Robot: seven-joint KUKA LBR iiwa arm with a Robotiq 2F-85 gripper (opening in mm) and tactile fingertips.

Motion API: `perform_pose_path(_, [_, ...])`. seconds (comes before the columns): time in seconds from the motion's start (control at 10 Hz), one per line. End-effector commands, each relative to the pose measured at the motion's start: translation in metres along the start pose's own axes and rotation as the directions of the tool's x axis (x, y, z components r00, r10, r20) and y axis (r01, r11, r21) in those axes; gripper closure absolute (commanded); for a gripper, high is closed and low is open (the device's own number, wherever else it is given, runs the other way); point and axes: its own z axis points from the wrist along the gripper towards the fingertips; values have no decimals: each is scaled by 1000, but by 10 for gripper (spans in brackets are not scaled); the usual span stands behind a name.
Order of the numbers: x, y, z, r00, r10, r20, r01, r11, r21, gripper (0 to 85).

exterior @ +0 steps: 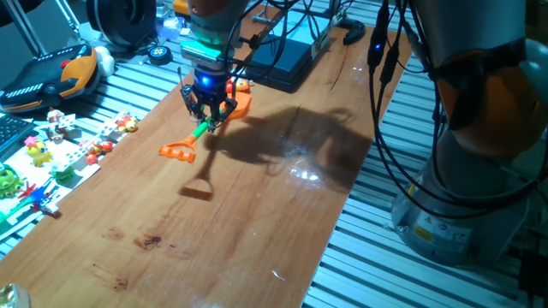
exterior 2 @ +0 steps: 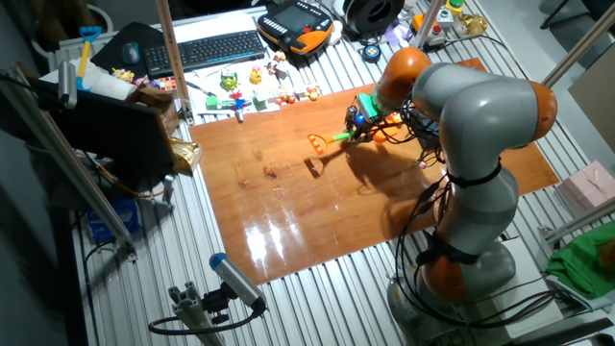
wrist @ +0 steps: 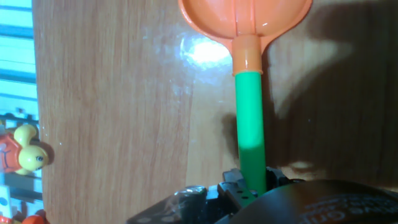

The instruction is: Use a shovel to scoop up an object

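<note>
Green shaft of the shovel fills the hand view, running from the gripper at 6 o'clock up to the orange blade at 12 o'clock, whose top is cut off by the frame edge. Its surface is smooth plastic, with an orange collar where shaft meets blade. The gripper's fingers are closed on the shaft near its lower end, though only dark parts of the jaws show and the pads themselves are hard to make out.

From one fixed view, the shovel hangs tilted above the wooden table, its orange D-shaped loop low toward 8 o'clock and the blade behind the gripper toward 2 o'clock, partly hidden by it. A shadow of the loop lies on the wood below.

From the other fixed view, the shovel is small, held by the gripper near the far edge of the table.

Toy figures sit off the table at 9 o'clock. The tiny red-orange and white piece cannot be picked out with certainty. No writing is readable.
</note>
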Motion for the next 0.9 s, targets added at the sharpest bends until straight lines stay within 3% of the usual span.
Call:
perform_pose_path(0.0, [0,-2,-2,1000,0,-1,0,1000,2,843])
perform_pose_path(0.5, [1,-16,-4,1000,-1,-13,1,1000,3,843])
perform_pose_path(0.8, [6,-15,1,1000,8,7,-8,1000,-21,843])
